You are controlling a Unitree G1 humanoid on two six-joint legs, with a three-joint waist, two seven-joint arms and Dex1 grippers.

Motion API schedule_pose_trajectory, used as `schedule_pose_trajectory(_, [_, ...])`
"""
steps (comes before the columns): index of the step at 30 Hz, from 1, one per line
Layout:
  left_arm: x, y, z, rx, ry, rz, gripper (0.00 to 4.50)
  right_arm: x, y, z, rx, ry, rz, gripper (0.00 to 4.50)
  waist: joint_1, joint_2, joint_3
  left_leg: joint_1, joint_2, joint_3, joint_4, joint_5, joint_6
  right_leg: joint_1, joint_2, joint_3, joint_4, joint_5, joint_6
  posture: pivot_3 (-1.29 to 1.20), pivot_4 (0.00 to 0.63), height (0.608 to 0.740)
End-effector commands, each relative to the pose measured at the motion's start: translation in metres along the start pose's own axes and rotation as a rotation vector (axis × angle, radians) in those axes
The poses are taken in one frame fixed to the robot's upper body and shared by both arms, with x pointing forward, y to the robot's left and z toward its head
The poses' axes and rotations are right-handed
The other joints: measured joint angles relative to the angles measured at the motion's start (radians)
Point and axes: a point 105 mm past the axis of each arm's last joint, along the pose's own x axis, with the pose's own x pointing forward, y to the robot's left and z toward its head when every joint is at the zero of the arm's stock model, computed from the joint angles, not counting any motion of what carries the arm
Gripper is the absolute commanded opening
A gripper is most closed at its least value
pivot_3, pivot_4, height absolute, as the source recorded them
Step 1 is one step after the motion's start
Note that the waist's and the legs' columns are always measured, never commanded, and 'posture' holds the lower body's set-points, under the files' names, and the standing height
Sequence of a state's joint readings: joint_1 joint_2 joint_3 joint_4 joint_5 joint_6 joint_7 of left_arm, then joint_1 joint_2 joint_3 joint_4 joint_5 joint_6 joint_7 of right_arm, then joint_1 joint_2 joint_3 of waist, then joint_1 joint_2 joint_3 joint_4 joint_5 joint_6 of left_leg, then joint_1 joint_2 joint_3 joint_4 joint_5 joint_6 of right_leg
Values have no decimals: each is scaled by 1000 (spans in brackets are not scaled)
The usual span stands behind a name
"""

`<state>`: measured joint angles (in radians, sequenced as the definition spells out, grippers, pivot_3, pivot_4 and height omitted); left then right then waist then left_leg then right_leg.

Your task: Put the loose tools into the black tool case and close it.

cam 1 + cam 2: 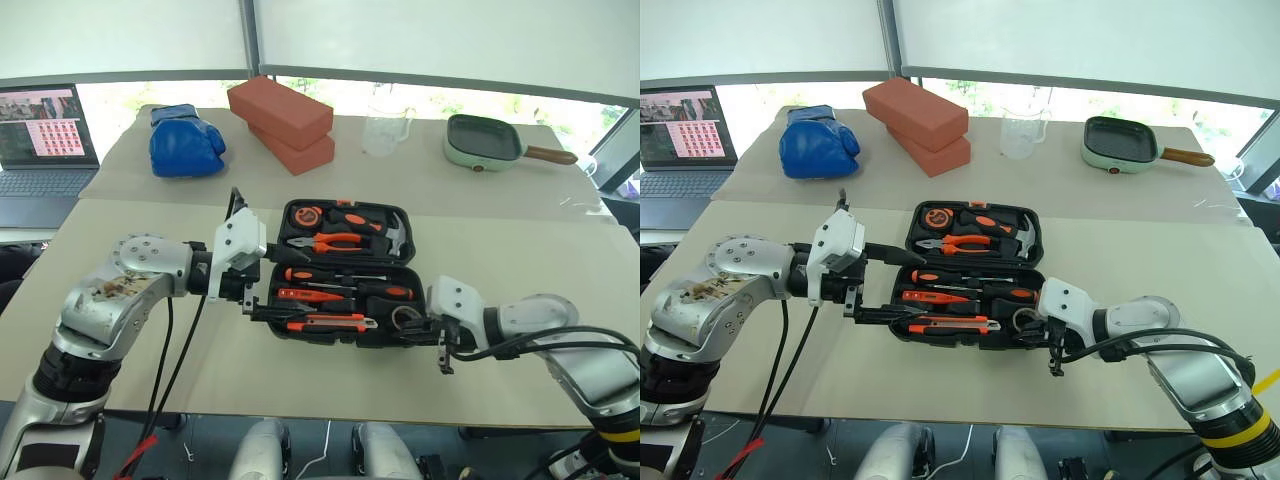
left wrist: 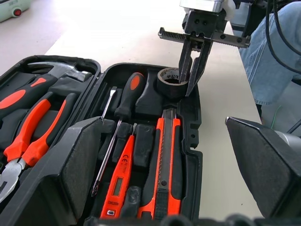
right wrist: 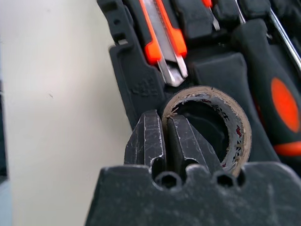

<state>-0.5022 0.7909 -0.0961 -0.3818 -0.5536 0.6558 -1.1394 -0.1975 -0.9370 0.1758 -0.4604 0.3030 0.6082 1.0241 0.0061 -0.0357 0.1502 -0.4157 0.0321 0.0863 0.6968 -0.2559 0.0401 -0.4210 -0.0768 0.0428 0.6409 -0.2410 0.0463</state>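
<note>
Tape roll (image 2: 170,81) is pinched by its wall in right gripper (image 3: 164,141), in its slot at near right corner of black tool case (image 1: 385,330). Left gripper (image 1: 262,296) is spread wide at case's left edge.

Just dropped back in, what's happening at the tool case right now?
The black tool case lies open on the table, with the screwdrivers, the utility knife and the tape roll already sitting in its near half. The right gripper is shut, with its fingertips down at the tape roll's rim in the case's corner; whether it pinches the rim I can't tell. The left gripper is wide open at the opposite end of the case, holding nothing. The lid has not been closed yet.
</note>
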Motion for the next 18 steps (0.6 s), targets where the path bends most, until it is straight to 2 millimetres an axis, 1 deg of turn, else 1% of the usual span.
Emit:
schedule_pose_trajectory(1, [-1,0,8,46,-19,-1,4500,-4,7,13,-32,-36,28,901,2,0,0,0,0,0,0,0,0,0,0,0,0,0,0,0,150,738])
schedule_pose_trajectory(2, [-1,0,8,46,-18,-1,4500,-5,9,16,-27,-51,36,1339,3,0,0,0,0,0,0,0,0,0,0,0,0,0,0,0,150,738])
schedule_pose_trajectory(3, [-1,0,8,44,-18,-1,4500,-8,10,22,-25,-75,47,1605,3,0,0,0,0,0,0,0,0,0,0,0,0,0,0,0,150,738])
schedule_pose_trajectory(5, [-1,0,7,43,-16,1,4500,-16,13,34,-15,-119,67,2359,4,0,0,0,0,0,0,0,0,0,0,0,0,0,0,0,150,738])
schedule_pose_trajectory(7, [-2,1,6,41,-14,7,4500,-25,13,44,-13,-148,68,2994,4,0,0,0,0,0,0,0,0,0,0,0,0,0,0,0,150,738])
schedule_pose_trajectory(9, [-3,3,4,35,-12,23,4500,-35,10,52,-2,-172,53,3712,4,0,0,0,0,0,0,0,0,0,0,0,0,0,0,0,150,738])
schedule_pose_trajectory(11, [-7,10,1,11,-9,69,4500,-49,-2,57,31,-199,2,4399,4,0,0,0,1,0,0,0,0,0,0,0,0,0,0,0,150,738])
schedule_pose_trajectory(13, [-15,20,-7,-31,4,135,4500,-61,-17,55,79,-215,-70,4457,4,0,0,0,1,0,0,0,0,0,0,0,0,0,0,0,150,738])
schedule_pose_trajectory(14, [-21,27,-15,-52,15,182,4500,-66,-27,50,117,-220,-118,4457,4,0,0,0,1,0,0,0,0,0,0,0,0,0,0,0,150,738])
schedule_pose_trajectory(15, [-28,33,-25,-69,40,232,4500,-71,-39,43,169,-230,-173,4272,4,0,0,0,0,0,0,0,0,0,0,0,0,0,0,0,150,738])
schedule_pose_trajectory(16, [-34,39,-37,-85,70,280,4500,-76,-49,35,217,-237,-224,3925,4,0,0,0,0,0,0,0,0,0,0,0,0,0,0,0,150,738])
schedule_pose_trajectory(17, [-40,43,-47,-99,98,319,3968,-78,-57,27,251,-235,-264,3748,3,0,0,0,0,0,0,0,0,0,0,0,0,0,0,0,150,738])
schedule_pose_trajectory(18, [-43,45,-56,-107,123,340,3773,-79,-62,20,267,-229,-292,3313,2,0,0,0,0,0,0,0,0,0,0,0,0,0,0,0,150,738])
